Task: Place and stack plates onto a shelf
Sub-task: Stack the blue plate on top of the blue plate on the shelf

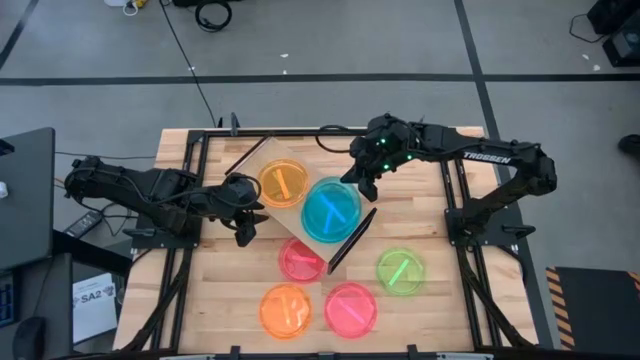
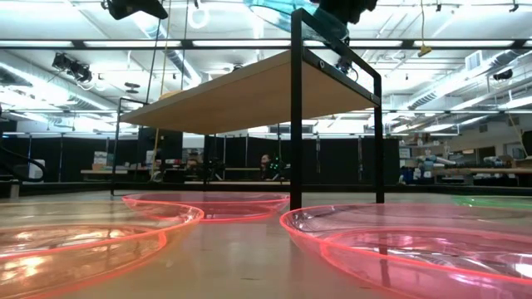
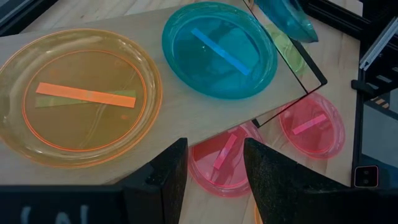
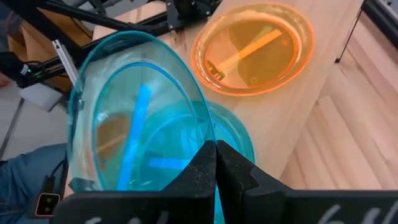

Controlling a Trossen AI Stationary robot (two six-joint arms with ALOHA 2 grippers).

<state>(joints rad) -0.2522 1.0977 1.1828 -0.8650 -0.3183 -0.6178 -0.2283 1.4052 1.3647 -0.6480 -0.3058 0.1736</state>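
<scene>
The light-wood shelf (image 1: 285, 205) stands askew on thin dark end panels, carrying an orange plate (image 1: 283, 183) stacked on a yellowish one and a cyan plate (image 1: 331, 210) side by side, flat. A second cyan plate (image 4: 134, 118) hangs tilted above the first. On the tabletop lie two pink plates (image 1: 301, 260) (image 1: 350, 308), one partly under the shelf, an orange plate (image 1: 285, 310) and a green plate (image 1: 400, 271).
</scene>
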